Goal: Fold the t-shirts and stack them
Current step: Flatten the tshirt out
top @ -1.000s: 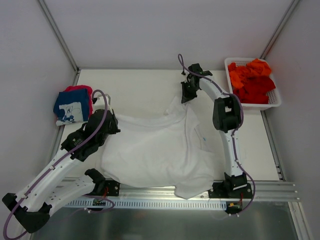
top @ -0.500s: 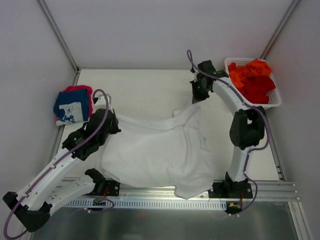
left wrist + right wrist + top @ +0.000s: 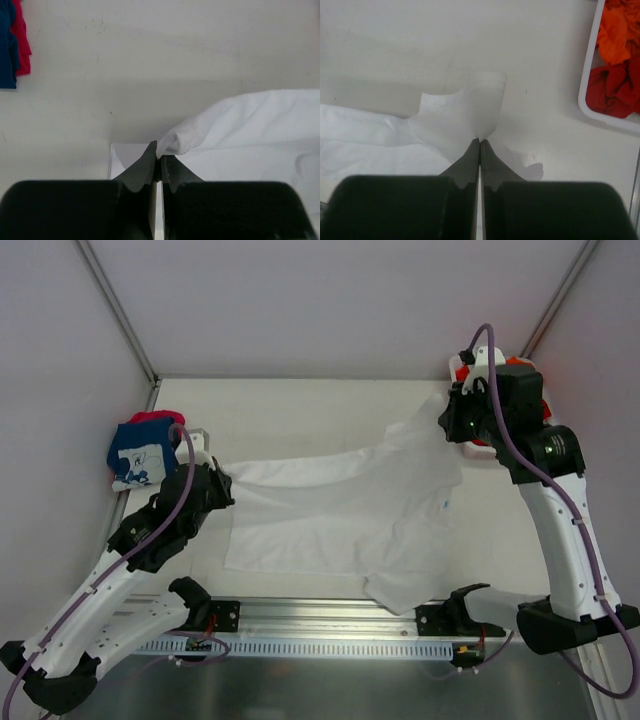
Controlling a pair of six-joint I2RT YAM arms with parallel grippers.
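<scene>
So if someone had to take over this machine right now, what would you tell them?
Left tool: shut on a corner of the plain white cloth t-shirt.
Right tool: shut on its opposite edge.
The shirt spans the table between them.
Done: navy printed t-shirt folded atop pink-red t-shirt, far left.
Left: fold and stack the white one, then the orange t-shirt and red t-shirt in the white plastic lattice basket.

Black tapered hands [image 3: 159, 160] [image 3: 480, 146] on white arms [image 3: 100, 590] with purple cables [image 3: 190, 465].
</scene>
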